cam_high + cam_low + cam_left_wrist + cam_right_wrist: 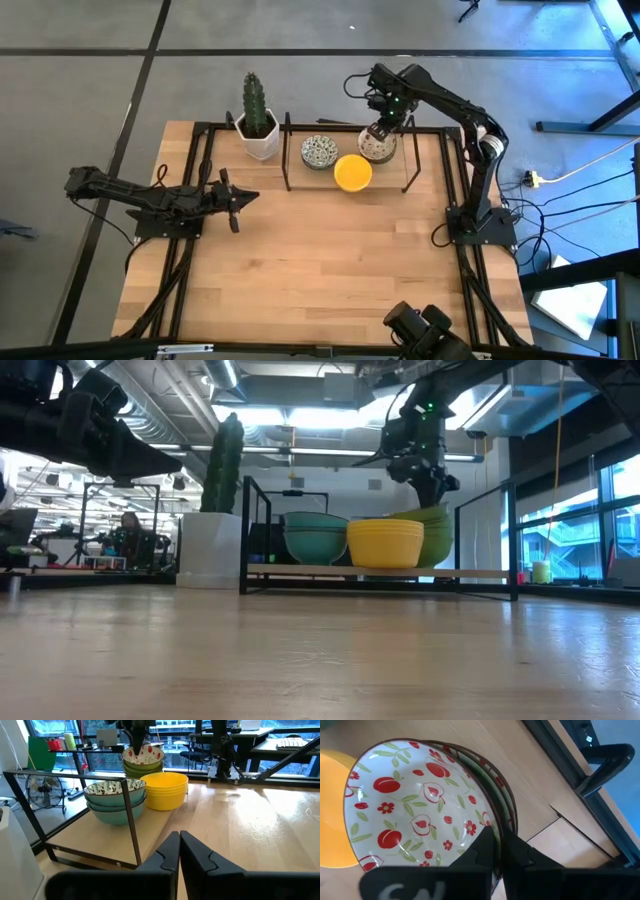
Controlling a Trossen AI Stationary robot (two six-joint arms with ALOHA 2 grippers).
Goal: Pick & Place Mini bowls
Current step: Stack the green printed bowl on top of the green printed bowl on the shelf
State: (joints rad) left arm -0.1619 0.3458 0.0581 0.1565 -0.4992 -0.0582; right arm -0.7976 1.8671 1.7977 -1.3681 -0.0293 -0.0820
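From above we count three stacks of bowls inside a black frame [345,160] at the far edge of the counter [320,270]: a blue-green patterned stack [319,152], a yellow stack [352,172] and a red-speckled stack [377,146]. One cactus pot [259,135] stands just left of the frame. The right claw [383,128] sits over the speckled stack; the left claw [243,198] hangs well apart from it, over open wood, and the near half of the counter lies bare.

At counter height we see the teal stack [315,536], the yellow stack [385,543] and a green-sided stack [437,532] side by side on the frame's shelf, the right claw [432,488] coming down onto the green one.

Past the left claw [179,845], its fingers pressed together on nothing, we count two teal bowls [115,800], a ribbed yellow pile [165,790] and the speckled pile [143,761] behind, with the frame's corner post between.

From the right wrist, the right claw [497,842] is clamped on the rim of the top speckled bowl [415,805], about four rims showing beneath; a frame bar [580,765] runs close beside.
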